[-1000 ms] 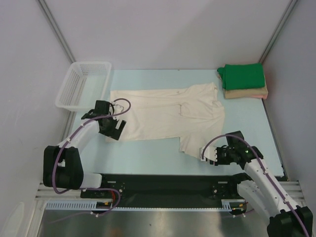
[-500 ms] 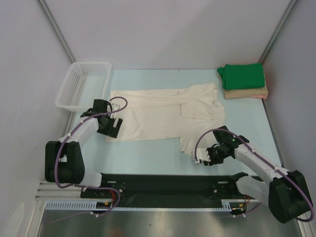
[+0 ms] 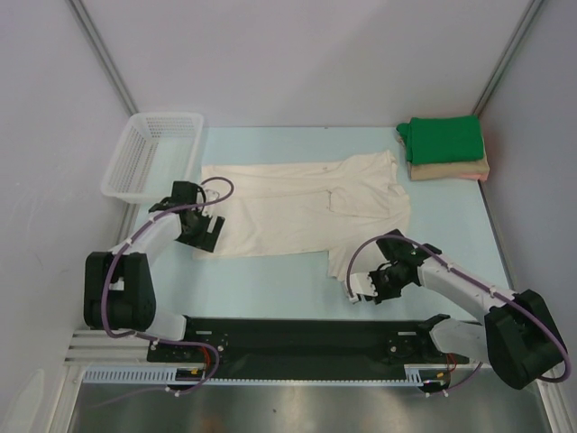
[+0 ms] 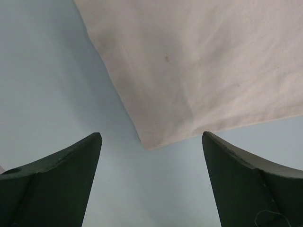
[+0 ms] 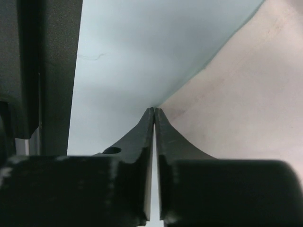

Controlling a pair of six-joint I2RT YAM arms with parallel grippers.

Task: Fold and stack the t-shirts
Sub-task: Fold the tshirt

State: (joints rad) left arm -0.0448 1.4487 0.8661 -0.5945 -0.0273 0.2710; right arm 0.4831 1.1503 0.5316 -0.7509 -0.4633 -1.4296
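Right gripper [image 5: 155,109] is closed, its tips meeting at the near edge of the cream-white t-shirt [image 3: 297,203]; whether cloth is pinched cannot be determined. Left gripper [image 4: 150,135] stands wide open over the shirt's near-left corner, holding nothing. The shirt lies spread mid-table [image 3: 270,275]. A green t-shirt [image 3: 444,137] rests folded on a peach-tan t-shirt [image 3: 451,170] at far right; a basket [image 3: 126,167] stands at far left.

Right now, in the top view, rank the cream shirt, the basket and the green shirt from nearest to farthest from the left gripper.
1. Cream shirt: spread mid-table, its near-left corner right at the open left gripper.
2. Basket: on the far left, beyond the gripper.
3. Green shirt: folded at the far right corner.
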